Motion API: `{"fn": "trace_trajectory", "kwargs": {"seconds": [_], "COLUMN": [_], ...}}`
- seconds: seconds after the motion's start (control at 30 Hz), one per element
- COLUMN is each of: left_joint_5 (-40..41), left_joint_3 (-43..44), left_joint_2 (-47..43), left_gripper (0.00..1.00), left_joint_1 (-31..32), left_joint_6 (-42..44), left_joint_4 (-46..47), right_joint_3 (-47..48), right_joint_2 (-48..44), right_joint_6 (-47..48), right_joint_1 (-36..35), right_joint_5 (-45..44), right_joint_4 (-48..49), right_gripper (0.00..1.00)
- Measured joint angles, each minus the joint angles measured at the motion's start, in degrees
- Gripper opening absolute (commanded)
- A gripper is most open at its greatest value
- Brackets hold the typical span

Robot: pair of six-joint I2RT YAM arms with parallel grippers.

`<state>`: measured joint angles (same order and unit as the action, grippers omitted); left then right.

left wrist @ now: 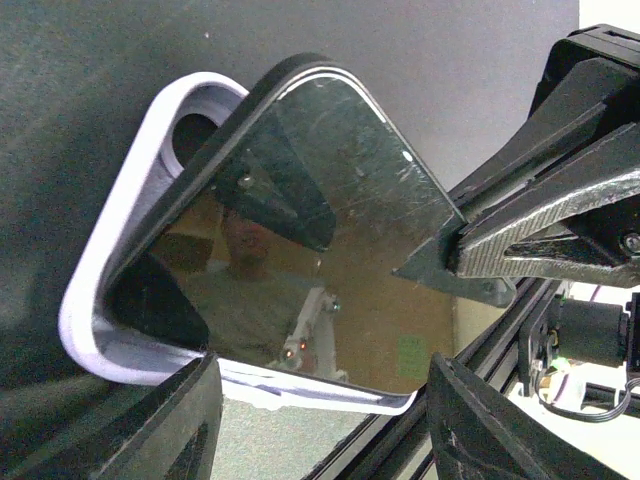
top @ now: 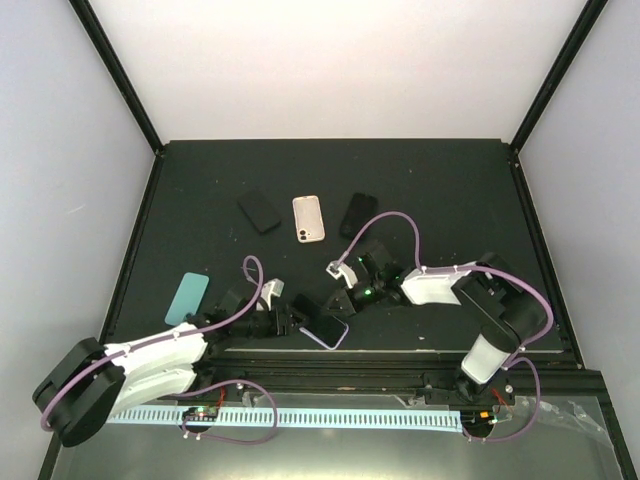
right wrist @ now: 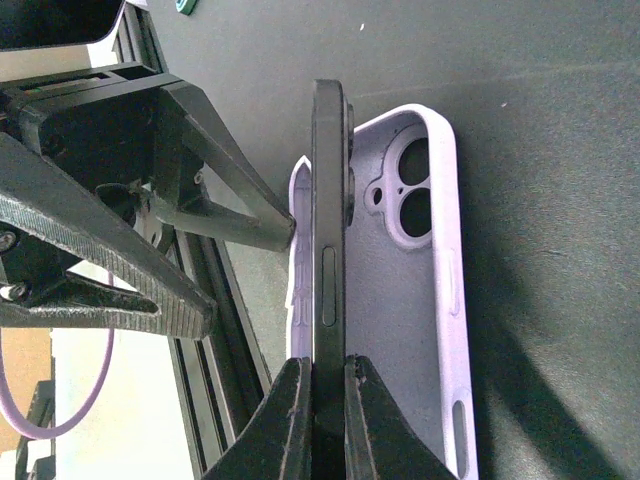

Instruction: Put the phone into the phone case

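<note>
At the tabletop's [top: 450,200] near edge, left jaws stand spread about the lavender case [left wrist: 110,320]. The black, glossy phone [right wrist: 328,250] stands on one long edge in it, seemingly lying diagonally, camera end pointing away from the right jaws pinching it.

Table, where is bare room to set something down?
Free: behind the black case, cream case and dark phone, and the right side past that phone. Crowded: front centre, left gripper and right gripper at the lavender case.
</note>
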<state>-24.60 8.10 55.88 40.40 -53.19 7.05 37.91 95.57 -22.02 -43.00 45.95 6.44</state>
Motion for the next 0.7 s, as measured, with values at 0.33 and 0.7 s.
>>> {"fn": "trace_trajectory", "kwargs": {"seconds": [0.33,0.7], "left_joint_5": [0.92,6.49], "left_joint_3": [0.31,2.25], "left_joint_2": [3.45,-4.68], "left_gripper": [0.57,0.58], "left_joint_1": [2.05,2.12], "left_joint_6": [-1.84,-2.38], "left_joint_4": [4.5,-10.56], "right_joint_3": [0.74,-0.57], "right_joint_2": [1.88,-3.02], "right_joint_6": [-0.83,-2.69], "right_joint_1": [0.48,-0.57], "right_joint_5": [1.46,-8.79], "right_joint_4": [-0.09,-5.53], "right_gripper": [0.08,0.36]}}
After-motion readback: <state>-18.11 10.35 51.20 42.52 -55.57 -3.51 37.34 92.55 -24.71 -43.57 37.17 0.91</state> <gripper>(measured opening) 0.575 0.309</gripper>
